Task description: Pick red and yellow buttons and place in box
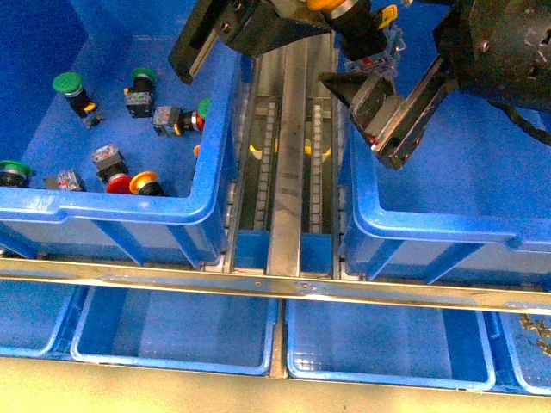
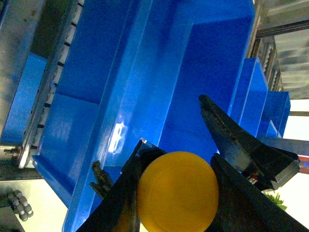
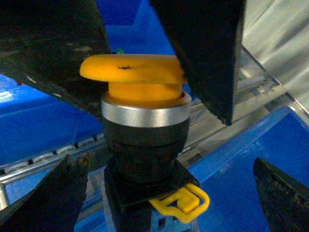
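Note:
My left gripper (image 1: 337,12) is shut on the yellow button (image 1: 366,39), holding it by its cap at the top centre of the front view, over the left side of the empty box (image 1: 370,225). In the left wrist view the yellow cap (image 2: 177,192) fills the gap of that gripper (image 2: 176,193), with the box (image 2: 145,72) behind. My right gripper (image 1: 383,96) stands open just below the button. In the right wrist view the button (image 3: 140,121) hangs over this gripper (image 3: 164,198). A red button (image 1: 116,182) and another yellow one (image 1: 145,182) lie in the left bin (image 1: 112,211).
Green-capped buttons (image 1: 67,83) and others lie in the left bin. A metal roller track (image 1: 288,172) runs between the two bins. A steel bar (image 1: 258,281) crosses in front, with shallow blue trays (image 1: 172,335) below it.

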